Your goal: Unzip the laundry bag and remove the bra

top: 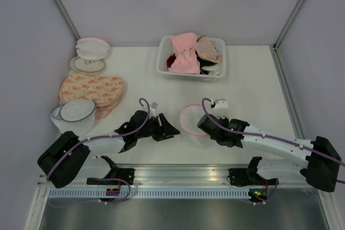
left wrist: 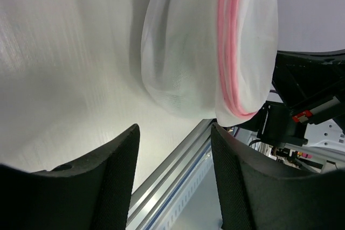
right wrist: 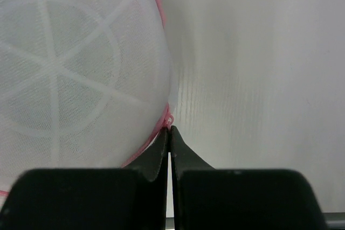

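Observation:
The laundry bag [top: 190,127], a white mesh dome with pink zipper trim [left wrist: 229,41], sits on its base near the table's front, between both arms. My right gripper [top: 203,124] sits at its right side. In the right wrist view the gripper [right wrist: 169,129] is shut, its tips pinching the small pink zipper pull [right wrist: 168,119] at the rim of the bag [right wrist: 70,68]. My left gripper [top: 171,131] is just left of the bag. In the left wrist view it [left wrist: 175,129] stands open, with nothing between its fingers and the bag [left wrist: 183,52] a short way ahead. The bra is hidden.
A white basket [top: 161,65] of pink and beige bras stands at the back centre. Flat orange-patterned bags [top: 91,89], a blue-rimmed mesh dome [top: 75,114] and other round bags [top: 90,52] crowd the left side. An aluminium rail [left wrist: 178,171] runs along the near edge.

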Motion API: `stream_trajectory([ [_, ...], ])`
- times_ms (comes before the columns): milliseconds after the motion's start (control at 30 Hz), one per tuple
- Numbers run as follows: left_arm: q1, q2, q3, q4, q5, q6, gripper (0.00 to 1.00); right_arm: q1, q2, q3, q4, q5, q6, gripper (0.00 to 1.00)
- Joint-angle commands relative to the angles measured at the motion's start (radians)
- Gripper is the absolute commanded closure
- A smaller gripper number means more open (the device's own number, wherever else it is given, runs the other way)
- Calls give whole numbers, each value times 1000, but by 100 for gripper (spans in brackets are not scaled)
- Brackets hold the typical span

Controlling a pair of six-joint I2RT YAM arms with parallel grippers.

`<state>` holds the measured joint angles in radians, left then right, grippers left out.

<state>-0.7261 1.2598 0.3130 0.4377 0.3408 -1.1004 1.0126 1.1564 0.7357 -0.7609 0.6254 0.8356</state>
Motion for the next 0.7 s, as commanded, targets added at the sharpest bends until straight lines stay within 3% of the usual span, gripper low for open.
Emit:
stream_trajectory([
  [0, -4, 19, -8, 137, 43, 62, 40, 3, -20, 10, 22, 22, 8, 99],
  [67, -4, 27, -20, 182, 43, 62, 43, 1, -9, 16, 5, 28, 14, 89],
  [200, -4, 43, -25, 179, 23, 73, 44, 1, -26, 22, -9, 20, 16, 46],
  [300, -4, 49, -23, 156, 14, 82, 46, 17, -130, 50, 1, -27, -30, 31],
  [433, -4, 43, -22, 96, -3, 91, 54, 43, -253, 100, 66, -185, -144, 26],
  [533, -4, 50, -29, 104, -16, 91, 56, 46, -248, 143, 65, -184, -187, 25],
  [667, -4, 107, -26, 220, 39, 70, 46, 44, -179, 171, 89, -173, -214, 24],
])
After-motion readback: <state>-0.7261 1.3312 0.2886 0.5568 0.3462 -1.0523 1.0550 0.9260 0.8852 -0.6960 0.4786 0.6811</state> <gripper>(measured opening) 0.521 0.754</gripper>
